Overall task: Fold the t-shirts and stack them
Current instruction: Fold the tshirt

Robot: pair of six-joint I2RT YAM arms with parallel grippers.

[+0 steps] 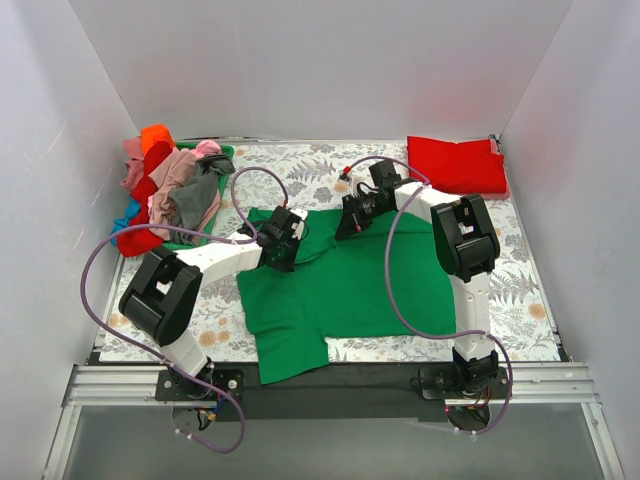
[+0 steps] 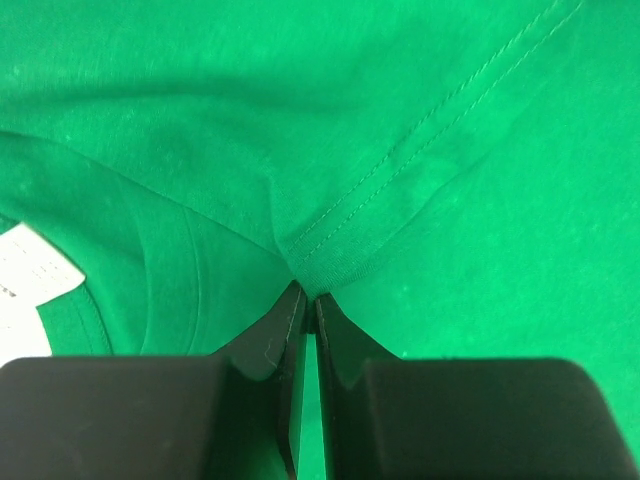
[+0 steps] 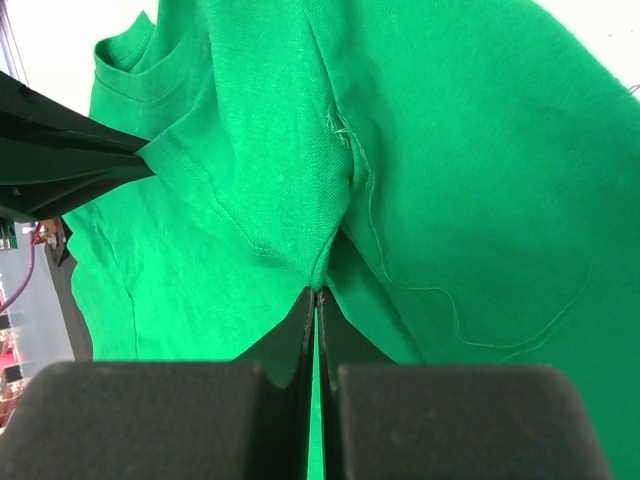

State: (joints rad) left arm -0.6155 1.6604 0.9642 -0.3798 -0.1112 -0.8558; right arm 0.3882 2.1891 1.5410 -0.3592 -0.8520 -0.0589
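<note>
Left gripper (image 2: 308, 295) and right gripper (image 3: 316, 292) are closed, pinching the unfolded green t-shirt (image 1: 345, 290). Red t-shirt (image 1: 455, 165) lies folded beyond the right gripper. Heaped shirts (image 1: 175, 190) beyond the left gripper remain.

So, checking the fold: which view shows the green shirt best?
The top view: most of the green shirt shows, spread out. The wrist views show only close-up folds pinched by the left gripper and right gripper.

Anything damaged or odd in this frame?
A long loose thread curls across the green t-shirt beside the fold pinched by the right gripper, seen in its wrist view. It may be stitching coming undone.
</note>
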